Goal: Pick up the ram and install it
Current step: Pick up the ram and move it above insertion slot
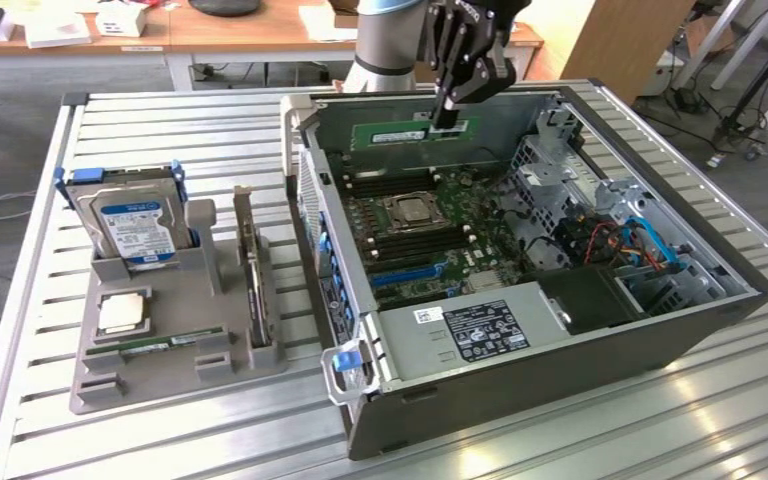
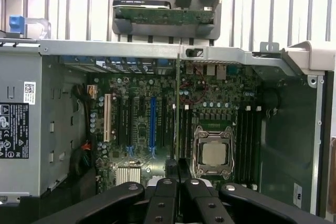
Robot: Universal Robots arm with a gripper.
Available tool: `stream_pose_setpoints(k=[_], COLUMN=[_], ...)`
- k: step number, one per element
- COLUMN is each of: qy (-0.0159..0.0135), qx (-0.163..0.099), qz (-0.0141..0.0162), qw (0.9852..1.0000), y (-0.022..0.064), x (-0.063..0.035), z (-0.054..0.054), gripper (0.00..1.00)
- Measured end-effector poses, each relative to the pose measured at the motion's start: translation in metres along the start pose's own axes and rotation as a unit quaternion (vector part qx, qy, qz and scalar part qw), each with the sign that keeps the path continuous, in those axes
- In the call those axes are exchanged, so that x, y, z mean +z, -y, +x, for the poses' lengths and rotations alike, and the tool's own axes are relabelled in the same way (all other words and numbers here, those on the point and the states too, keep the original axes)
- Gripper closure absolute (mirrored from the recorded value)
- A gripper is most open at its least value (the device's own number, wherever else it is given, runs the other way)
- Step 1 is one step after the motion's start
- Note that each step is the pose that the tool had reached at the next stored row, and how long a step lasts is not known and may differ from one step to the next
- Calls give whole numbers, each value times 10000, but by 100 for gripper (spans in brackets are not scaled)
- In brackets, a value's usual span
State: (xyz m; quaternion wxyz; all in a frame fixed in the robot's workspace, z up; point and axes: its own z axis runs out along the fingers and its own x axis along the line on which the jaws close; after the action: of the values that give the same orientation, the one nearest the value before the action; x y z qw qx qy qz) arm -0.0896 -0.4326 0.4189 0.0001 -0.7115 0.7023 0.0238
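The black claw [image 1: 447, 124] is clenched on the ram [image 1: 398, 135], a flat, narrow green stick with a white label, held level above the motherboard [image 1: 458, 235] inside the open grey metal computer case [image 1: 518, 395].

below me the slatted metal table [image 1: 37, 300] bears the open computer case [image 1: 491, 405] and, just beside it, a grey parts holder [image 1: 157, 375].

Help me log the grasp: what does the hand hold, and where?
The hand grips the long green circuit-board ram stick by its upper edge.
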Motion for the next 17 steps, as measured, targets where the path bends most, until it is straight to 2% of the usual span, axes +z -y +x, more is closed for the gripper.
stream_pose_setpoints(k=[8,17], qy=[10,15], qx=[0,-1], qz=[0,0], qw=[10000,10000], y=[126,367], x=[2,-1], z=[2,5], gripper=[88,88])
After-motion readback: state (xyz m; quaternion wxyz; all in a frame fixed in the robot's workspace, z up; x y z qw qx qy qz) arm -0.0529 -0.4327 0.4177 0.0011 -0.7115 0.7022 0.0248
